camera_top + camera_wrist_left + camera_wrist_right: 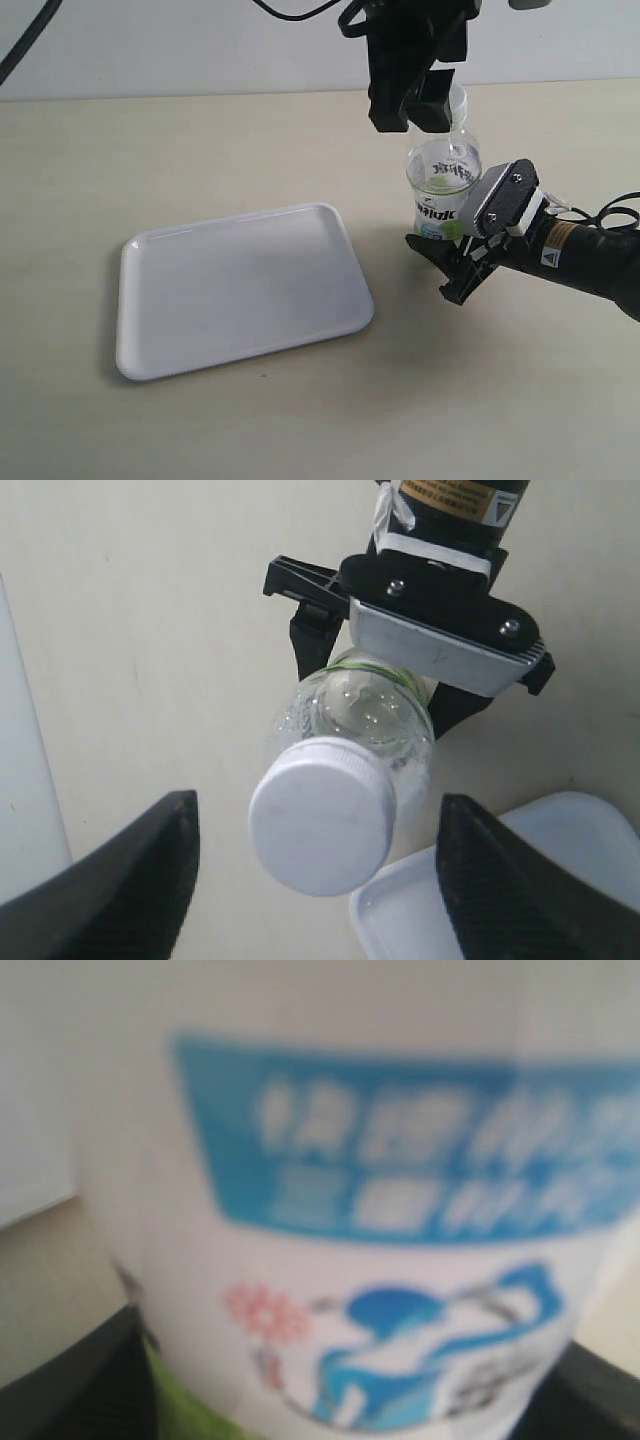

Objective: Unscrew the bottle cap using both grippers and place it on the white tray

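The clear bottle (443, 190) with its green, white and blue label stands right of the white tray (240, 290), leaning a little. My right gripper (446, 264), the slim one with the grey plate, is shut on the bottle's lower body; its view is filled by the blurred label (380, 1210). The bulky black left gripper (410, 118) hangs above the bottle. In the left wrist view the white bottle cap (320, 825) sits on the neck between the open fingers (150, 880), touching neither. The exterior view mostly hides the cap behind that gripper.
Pale tabletop (520, 400) surrounds the bottle and tray. A corner of the tray (520, 890) shows near the cap in the left wrist view. The right arm (590, 255) with its cables lies low along the table at the right edge.
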Controlling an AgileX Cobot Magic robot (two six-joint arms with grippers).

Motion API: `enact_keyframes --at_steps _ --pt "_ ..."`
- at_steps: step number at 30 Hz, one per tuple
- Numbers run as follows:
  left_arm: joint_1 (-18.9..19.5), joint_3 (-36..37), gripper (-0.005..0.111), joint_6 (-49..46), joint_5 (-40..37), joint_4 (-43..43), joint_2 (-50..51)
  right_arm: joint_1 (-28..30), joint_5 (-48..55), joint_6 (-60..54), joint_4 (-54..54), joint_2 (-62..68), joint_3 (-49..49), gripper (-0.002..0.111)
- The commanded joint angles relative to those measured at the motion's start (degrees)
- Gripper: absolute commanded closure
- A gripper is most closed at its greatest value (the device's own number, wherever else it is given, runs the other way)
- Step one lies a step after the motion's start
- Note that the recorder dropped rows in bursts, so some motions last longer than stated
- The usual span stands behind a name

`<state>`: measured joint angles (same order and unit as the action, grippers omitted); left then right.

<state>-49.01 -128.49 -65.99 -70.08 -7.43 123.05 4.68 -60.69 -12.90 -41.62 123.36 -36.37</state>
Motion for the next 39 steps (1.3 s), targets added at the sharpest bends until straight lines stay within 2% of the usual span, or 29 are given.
enact_keyframes --at_steps 1,11,14,22,24,28,29,39 --pt "-0.2 -0.1 0.041 0.2 0.1 -0.9 0.3 0.0 2.3 -1.1 0.6 -0.3 -0.1 0.108" --pt "-0.2 -0.1 0.041 0.3 0.1 -0.3 1.5 0.0 2.3 -1.1 0.6 -0.3 -0.1 0.108" --pt "-0.2 -0.1 0.044 0.4 0.1 -0.3 1.5 0.0 2.3 -0.9 0.6 -0.3 -0.1 0.108" --pt "-0.2 -0.1 0.065 0.4 0.1 -0.3 1.5 0.0 2.3 -0.9 0.8 -0.3 -0.1 0.108" --pt "-0.2 -0.1 0.074 0.4 0.1 -0.3 1.5 0.0 2.3 -0.9 0.8 -0.3 -0.1 0.108" --pt "-0.2 -0.1 0.103 0.4 0.1 -0.6 1.5 0.0 2.3 -0.9 0.8 -0.3 -0.1 0.108" --pt "-0.2 -0.1 0.106 0.4 0.1 -0.7 1.5 0.0 2.3 -0.9 0.8 -0.3 -0.1 0.108" --pt "-0.2 -0.1 0.107 21.6 0.1 -1.4 1.5 0.0 2.3 -0.7 0.8 -0.3 -0.1 0.108"
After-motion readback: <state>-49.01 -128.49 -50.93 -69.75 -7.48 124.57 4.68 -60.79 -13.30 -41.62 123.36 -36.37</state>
